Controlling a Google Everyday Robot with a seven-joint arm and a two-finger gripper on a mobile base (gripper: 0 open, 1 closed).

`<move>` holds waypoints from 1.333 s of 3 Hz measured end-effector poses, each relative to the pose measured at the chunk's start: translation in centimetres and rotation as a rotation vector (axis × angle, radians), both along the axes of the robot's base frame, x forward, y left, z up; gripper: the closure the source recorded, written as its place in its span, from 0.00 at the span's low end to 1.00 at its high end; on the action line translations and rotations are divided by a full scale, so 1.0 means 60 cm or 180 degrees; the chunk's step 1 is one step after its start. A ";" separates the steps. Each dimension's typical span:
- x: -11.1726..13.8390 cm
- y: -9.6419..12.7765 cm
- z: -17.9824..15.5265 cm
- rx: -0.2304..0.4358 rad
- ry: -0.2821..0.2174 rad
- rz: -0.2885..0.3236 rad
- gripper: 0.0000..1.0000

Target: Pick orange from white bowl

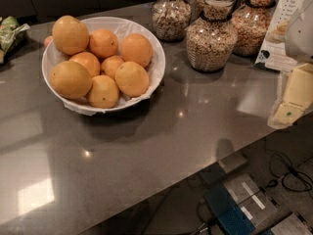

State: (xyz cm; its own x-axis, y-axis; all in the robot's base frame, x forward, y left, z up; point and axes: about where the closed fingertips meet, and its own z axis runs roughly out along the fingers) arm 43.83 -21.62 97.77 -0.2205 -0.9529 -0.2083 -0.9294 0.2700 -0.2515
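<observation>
The white bowl [156,58] stands on the grey counter at the upper left, lined with crinkled white paper and full of round fruit. The two largest, pale yellowish-orange fruits are one orange [70,34] at the bowl's back left and another orange [70,79] at its front left. Several smaller, deeper-orange fruits [136,49] fill the middle and right. My gripper [292,99], white arm with yellowish fingers, hangs at the right edge of the view, over the counter's right end and well to the right of the bowl. It holds nothing that I can see.
Several glass jars of grains [211,38] stand behind and to the right of the bowl. A printed card [283,28] leans at the far right. A green packet [10,33] lies at the left edge. The counter's front edge [195,168] runs diagonally, with floor and cables below.
</observation>
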 end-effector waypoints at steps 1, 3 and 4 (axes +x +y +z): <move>0.000 0.000 0.000 0.0000 0.0000 0.0000 0.00; 0.030 0.107 -0.033 0.0144 0.0025 0.0449 0.00; 0.053 0.195 -0.033 0.0223 -0.0060 0.0861 0.00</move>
